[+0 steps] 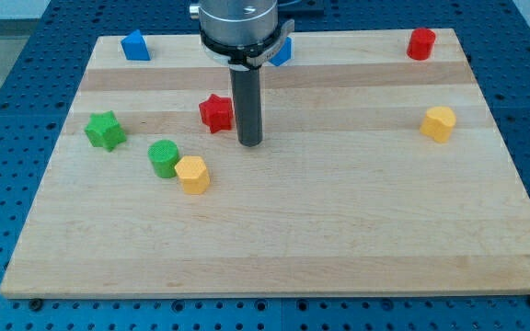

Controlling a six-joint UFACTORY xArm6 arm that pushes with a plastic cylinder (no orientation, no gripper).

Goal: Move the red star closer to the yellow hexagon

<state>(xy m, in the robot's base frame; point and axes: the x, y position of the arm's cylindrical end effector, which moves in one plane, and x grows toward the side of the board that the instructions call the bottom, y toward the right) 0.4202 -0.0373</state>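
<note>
The red star point(215, 112) lies on the wooden board point(339, 230), left of centre. The yellow hexagon point(192, 174) lies below it, toward the view's bottom, touching a green round block point(164, 157) on its left. My tip point(249, 142) rests on the board just right of the red star and slightly lower, a small gap apart from it. The rod rises from the tip to the arm's head at the view's top.
A green star point(105, 130) sits at the left. A blue block point(135, 45) is at the top left, another blue block point(283, 51) is partly hidden behind the arm. A red block point(420, 43) is at the top right, a second yellow block point(438, 123) at the right.
</note>
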